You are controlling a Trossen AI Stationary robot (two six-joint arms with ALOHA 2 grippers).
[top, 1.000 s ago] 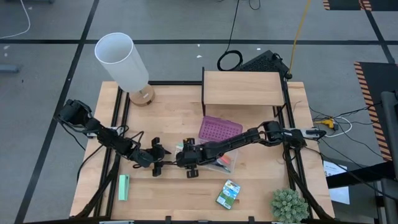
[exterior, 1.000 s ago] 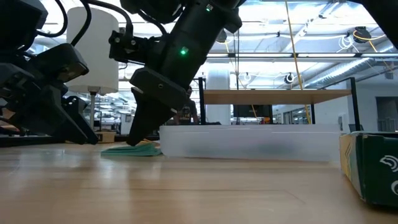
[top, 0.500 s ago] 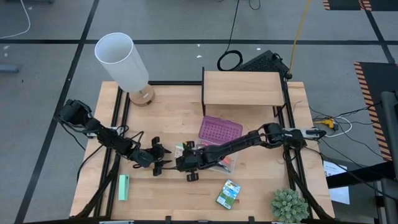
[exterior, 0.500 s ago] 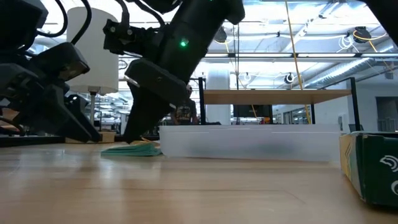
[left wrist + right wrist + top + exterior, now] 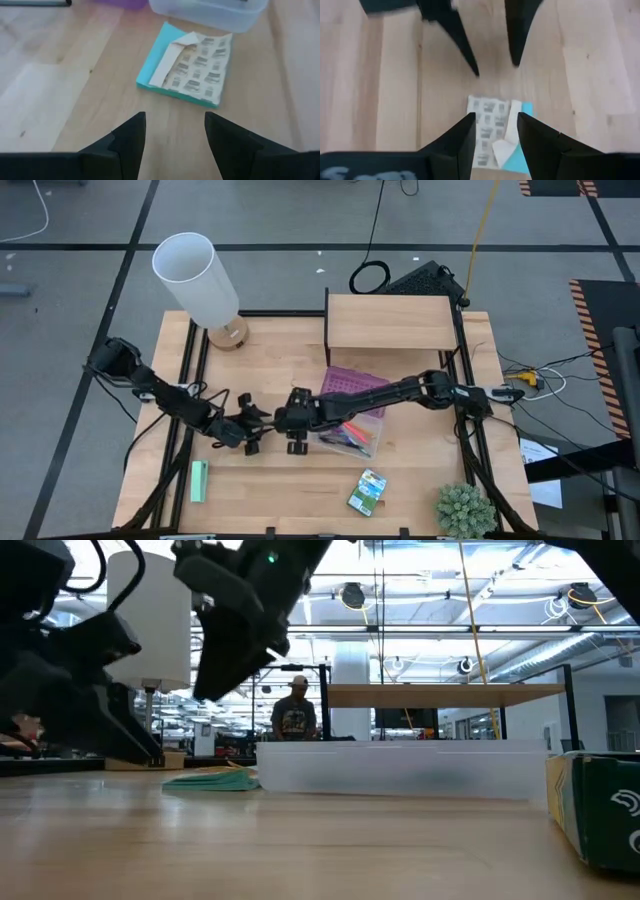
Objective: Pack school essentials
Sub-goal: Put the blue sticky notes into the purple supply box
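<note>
Beside the clear case (image 5: pixel 207 11), I judged my spread right gripper (image 5: pixel 493 131) should lift away above the sticker pack (image 5: pixel 495 131), left gripper (image 5: pixel 175 131) likewise parted.

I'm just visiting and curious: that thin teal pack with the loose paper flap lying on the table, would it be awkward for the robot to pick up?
Probably. The teal pack lies flat on the table, leaving little edge to pinch. Its loose flap looks floppy, so it may bend. It seems light and could slide.

The left gripper (image 5: pixel 258 430) and right gripper (image 5: pixel 291 430) face each other closely. The small colourful square pack (image 5: pixel 187 63) lies flat between them, clear case (image 5: pixel 352 432) just beyond.
</note>
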